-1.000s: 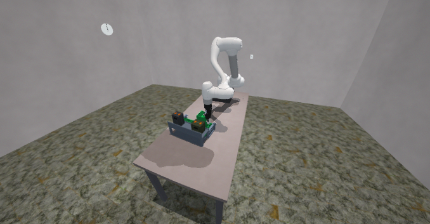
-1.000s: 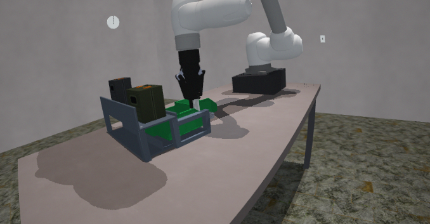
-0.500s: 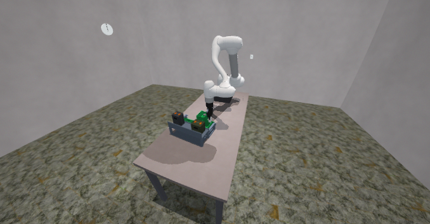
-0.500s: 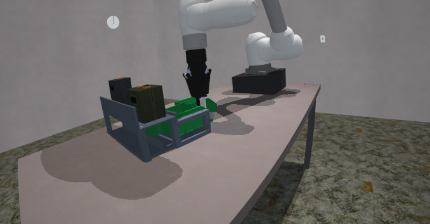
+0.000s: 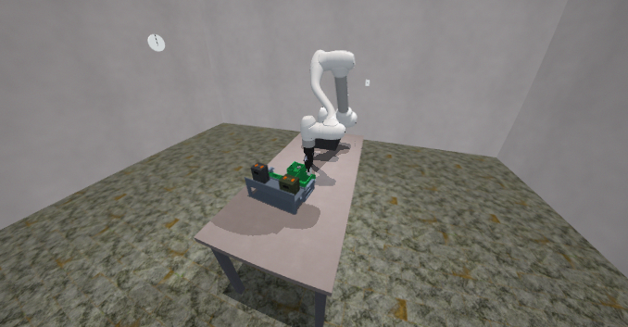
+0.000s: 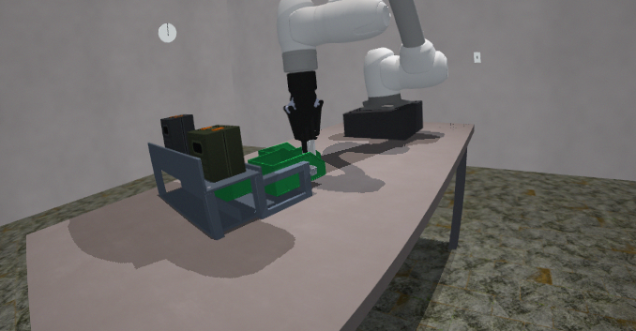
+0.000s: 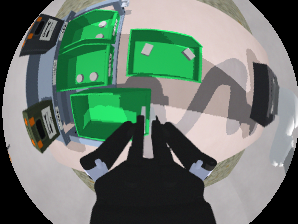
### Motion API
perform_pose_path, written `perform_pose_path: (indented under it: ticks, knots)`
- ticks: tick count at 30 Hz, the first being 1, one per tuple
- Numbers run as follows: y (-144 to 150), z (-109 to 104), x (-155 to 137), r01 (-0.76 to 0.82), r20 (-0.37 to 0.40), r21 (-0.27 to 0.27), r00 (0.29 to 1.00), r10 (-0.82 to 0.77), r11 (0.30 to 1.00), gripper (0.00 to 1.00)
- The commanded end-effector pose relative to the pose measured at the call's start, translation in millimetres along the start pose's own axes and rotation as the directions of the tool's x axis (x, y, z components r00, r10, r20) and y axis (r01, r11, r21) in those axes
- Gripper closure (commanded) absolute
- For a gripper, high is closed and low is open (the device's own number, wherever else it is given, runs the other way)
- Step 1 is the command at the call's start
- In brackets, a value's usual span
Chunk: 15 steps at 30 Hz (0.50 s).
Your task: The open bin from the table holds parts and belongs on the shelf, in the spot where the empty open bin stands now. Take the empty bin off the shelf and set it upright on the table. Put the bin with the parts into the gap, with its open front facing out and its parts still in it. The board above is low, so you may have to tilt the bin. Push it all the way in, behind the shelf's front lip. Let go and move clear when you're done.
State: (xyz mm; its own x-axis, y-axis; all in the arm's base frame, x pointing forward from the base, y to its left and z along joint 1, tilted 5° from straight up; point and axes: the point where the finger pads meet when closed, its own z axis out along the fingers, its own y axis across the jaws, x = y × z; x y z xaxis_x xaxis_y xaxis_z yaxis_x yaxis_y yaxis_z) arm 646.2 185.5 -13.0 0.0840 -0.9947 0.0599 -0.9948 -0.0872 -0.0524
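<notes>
Loaded green plastic bin, open-fronted (image 5: 296,166) (image 6: 277,150) (image 7: 165,65), with two pale blocks inside, waits on the pinkish table (image 5: 324,251) (image 6: 281,278) (image 7: 215,45) in front of the blue-grey shelf (image 5: 273,197) (image 6: 175,162) (image 7: 39,75). We see the black two-finger tool (image 5: 308,169) (image 6: 306,150) (image 7: 147,112) closed on the front wall of the empty green bin (image 5: 306,182) (image 6: 283,186) (image 7: 107,112), which juts partly out of the shelf's front at one end. Two more green bins, each holding a pair of pale round pieces, stand in the shelf beside it; an olive box with orange marks (image 5: 289,184) (image 6: 222,153) (image 7: 37,130) and a black box with orange marks (image 5: 259,173) (image 6: 178,132) (image 7: 42,40) sit on top of the shelf.

We judge the step in hand to be the removal of the empty bin. Next, we would expect a steady draw away from the shelf until its back clears the low board, then a lift and an upright set-down to one side of the loaded bin. A lift begun too soon could catch the board, and a wide swing could knock the loaded bin. Our loaded bin's turn in the gap is yet to come.
</notes>
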Motion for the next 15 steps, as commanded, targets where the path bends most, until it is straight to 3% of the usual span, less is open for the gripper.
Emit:
perform_pose_path:
  ticks: [1, 15]
  knots:
    - [7, 0, -1, 0.000, -0.001, 0.007, 1.000, 0.000, 1.000, 0.90]
    - [41, 0, -1, 0.000, -0.001, 0.007, 1.000, 0.000, 1.000, 0.90]
